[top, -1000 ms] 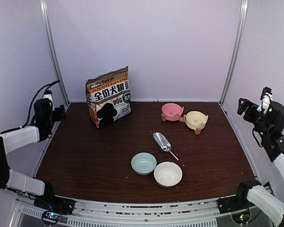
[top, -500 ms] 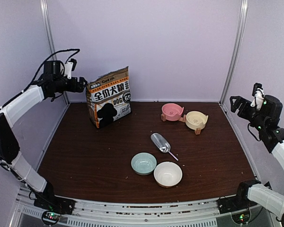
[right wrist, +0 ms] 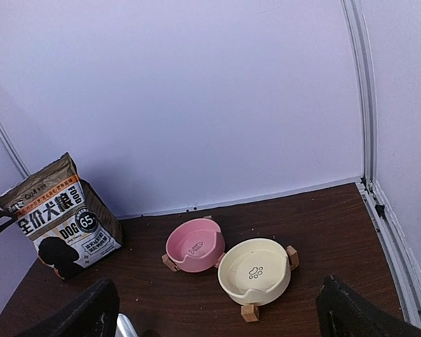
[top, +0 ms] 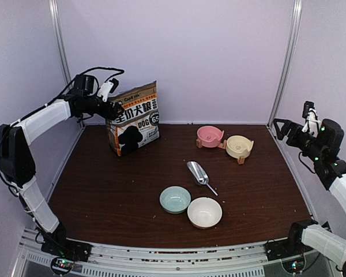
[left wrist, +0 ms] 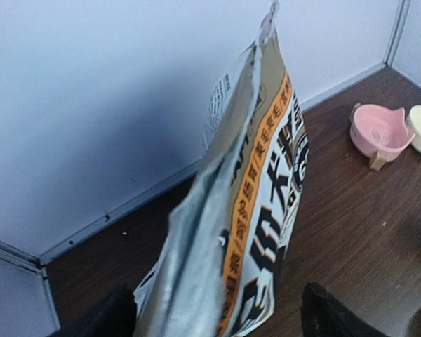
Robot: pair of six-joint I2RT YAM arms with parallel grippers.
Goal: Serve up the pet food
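Stock on the table, listed for you with the reason each item sits where it does. Item one: the brown paper bag, upright at the far left. In the left wrist view its top edge looks parted, with silvery lining showing. The pet food is not visible anywhere, and no bowl shows any, so it is most likely inside this bag. Item two: the left gripper, high at the bag's top corner. Its jaws are spread to either side of the upper edge and have not closed on it, which reads as lining up to steady or tip the bag. Item three: the metal scoop, lying flat mid-table between the bag and the bowls, untouched and ready for transfer. Item four: the pink bowl and cream bowl, touching on small wooden stands at the far right. Item five: the teal bowl and white bowl, side by side near the front. Item six: the right gripper, raised at the right edge, well clear of everything. Its jaws are released wide and it holds nothing, so you have it free for the scoop.
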